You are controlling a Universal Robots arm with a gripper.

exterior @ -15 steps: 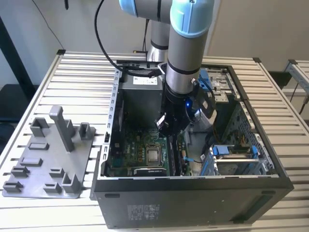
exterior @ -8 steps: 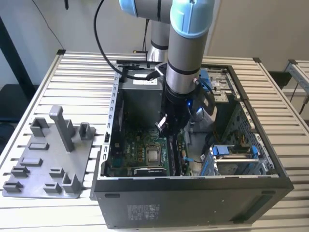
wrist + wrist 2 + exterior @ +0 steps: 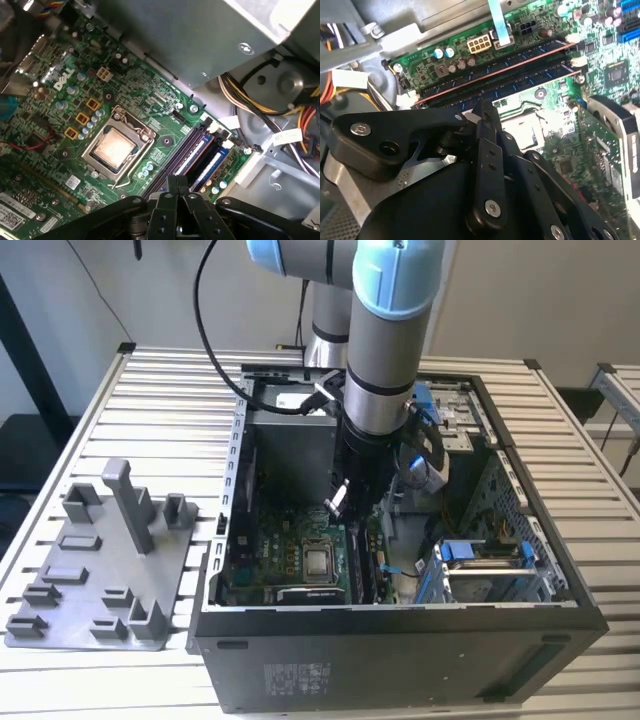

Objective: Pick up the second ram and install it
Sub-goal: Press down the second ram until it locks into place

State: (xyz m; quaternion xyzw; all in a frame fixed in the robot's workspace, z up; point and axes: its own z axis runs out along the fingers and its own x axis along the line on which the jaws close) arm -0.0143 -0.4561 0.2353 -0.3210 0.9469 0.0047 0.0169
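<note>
- Arm (image 3: 385, 360) comes down from the top centre of the exterior view into the open computer case (image 3: 400, 640), which lies on its side on a slatted metal table (image 3: 160, 400).
- Gripper (image 3: 352, 525) is inside the case, low over the green motherboard (image 3: 290, 550), in the middle of the exterior view, just to the exterior view's right of the processor socket (image 3: 319, 562).
- In both wrist views the black gripper (image 3: 487, 112) (image 3: 178, 181) points its tip at the long memory slots (image 3: 210, 162) beside the processor socket (image 3: 115, 147).
- Second ram (image 3: 520, 80): a thin dark strip seen edge-on, lying along the slot nearest the gripper tip; the same dark strip (image 3: 182, 155) runs away from the tip in the first wrist view.
- Gripper tip is at or touching the strip's upper edge. I cannot tell whether it is touching.
- Gripper state: cannot tell whether it is clenched on the strip or released.
- A second dark strip (image 3: 520, 55) sits in the slot just beyond, parallel; white latches (image 3: 576, 61) are at the slot ends.
- Grey plastic fixture (image 3: 100, 570) with upright blocks sits on the table at the exterior view's left, well apart from the gripper.
- Bundled coloured wires (image 3: 260, 107) run past a grey metal bracket near the slot ends.
</note>
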